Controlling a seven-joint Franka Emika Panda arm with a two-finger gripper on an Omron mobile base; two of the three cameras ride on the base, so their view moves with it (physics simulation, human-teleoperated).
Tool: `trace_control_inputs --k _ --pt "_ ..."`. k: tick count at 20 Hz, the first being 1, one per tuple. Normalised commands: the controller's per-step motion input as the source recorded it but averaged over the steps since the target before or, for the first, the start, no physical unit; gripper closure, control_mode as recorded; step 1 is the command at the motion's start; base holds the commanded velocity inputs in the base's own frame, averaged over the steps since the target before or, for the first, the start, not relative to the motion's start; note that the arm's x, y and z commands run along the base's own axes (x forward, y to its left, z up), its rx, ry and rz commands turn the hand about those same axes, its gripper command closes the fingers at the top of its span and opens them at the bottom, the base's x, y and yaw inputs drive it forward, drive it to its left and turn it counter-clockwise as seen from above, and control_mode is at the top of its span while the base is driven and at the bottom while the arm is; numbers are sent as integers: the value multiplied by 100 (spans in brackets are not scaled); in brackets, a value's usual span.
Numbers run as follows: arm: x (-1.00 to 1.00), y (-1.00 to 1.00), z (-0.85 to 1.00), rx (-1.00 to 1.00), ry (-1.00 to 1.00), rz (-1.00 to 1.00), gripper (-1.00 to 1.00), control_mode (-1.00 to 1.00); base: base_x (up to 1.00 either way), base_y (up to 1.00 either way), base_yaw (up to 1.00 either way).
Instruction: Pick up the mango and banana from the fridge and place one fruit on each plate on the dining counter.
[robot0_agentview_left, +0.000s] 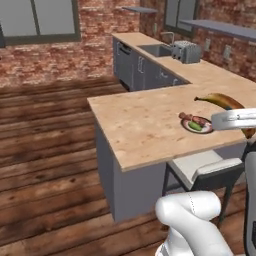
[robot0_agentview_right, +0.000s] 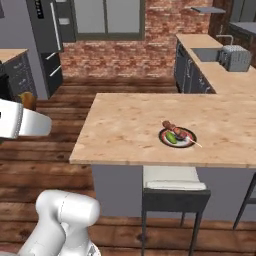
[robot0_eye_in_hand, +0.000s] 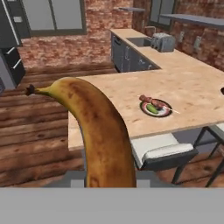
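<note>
My gripper (robot0_agentview_left: 239, 120) is shut on the banana (robot0_agentview_left: 220, 100), a brown-mottled yellow fruit held in the air in front of the dining counter (robot0_agentview_left: 140, 125). In the hand view the banana (robot0_eye_in_hand: 98, 131) rises from the bottom and hides the fingertips, its dark stem pointing left. A black-rimmed plate (robot0_agentview_left: 205, 131) lies on the counter. On it rest the small green mango (robot0_agentview_left: 195, 126) and a reddish skewer (robot0_agentview_left: 190, 118). The same plate (robot0_agentview_right: 186, 144) and mango (robot0_agentview_right: 171, 137) show from the right base. The fridge (robot0_agentview_right: 46, 45) stands far left.
A white-seated stool (robot0_agentview_left: 200, 170) is tucked under the counter's near edge. Behind the counter, a wooden worktop carries a toaster (robot0_agentview_left: 186, 51) and a sink (robot0_agentview_left: 156, 49). Open wooden floor (robot0_agentview_left: 45, 150) stretches left of the counter towards a brick wall.
</note>
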Motion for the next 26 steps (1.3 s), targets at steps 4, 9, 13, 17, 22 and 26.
trace_control_inputs --k 4,9,13,17,22,26 --pt "0 0 0 0 0 0 100 100 -3 -100 37" --pt "0 0 0 0 0 0 100 100 -20 -100 39" --pt "0 0 0 0 0 0 100 100 -24 -100 37" --pt "0 0 0 0 0 0 100 100 -56 -100 12" --pt "0 0 0 0 0 0 100 100 -99 -96 -12" --pt "0 0 0 0 0 0 100 100 -38 -100 -29"
